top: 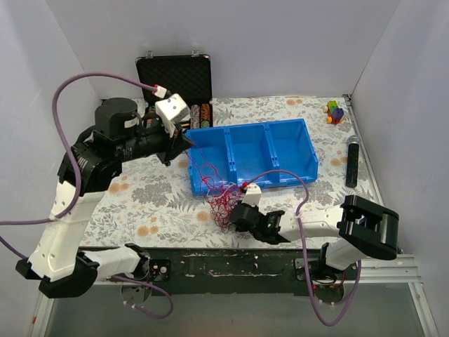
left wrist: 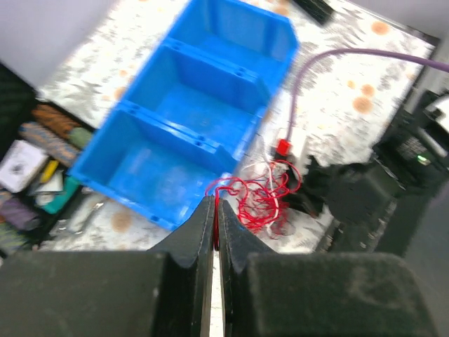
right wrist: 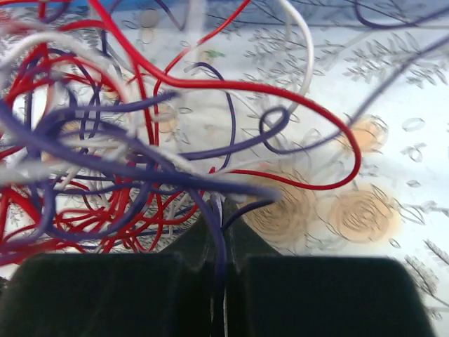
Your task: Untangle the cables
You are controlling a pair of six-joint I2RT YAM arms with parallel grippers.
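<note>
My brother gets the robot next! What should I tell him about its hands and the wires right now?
Left gripper: shut, pinching a red strand, held up near the blue bin's left end.
Right gripper: shut on a purple strand, low at the tangle.
Cables: red, purple and white, one knotted clump on the table in front of the bin's near left corner, with strands stretched to the left gripper.
Done: both grippers have a grip.
Left: no strand is separated yet; probably ease them apart gently, one colour at a time.
</note>
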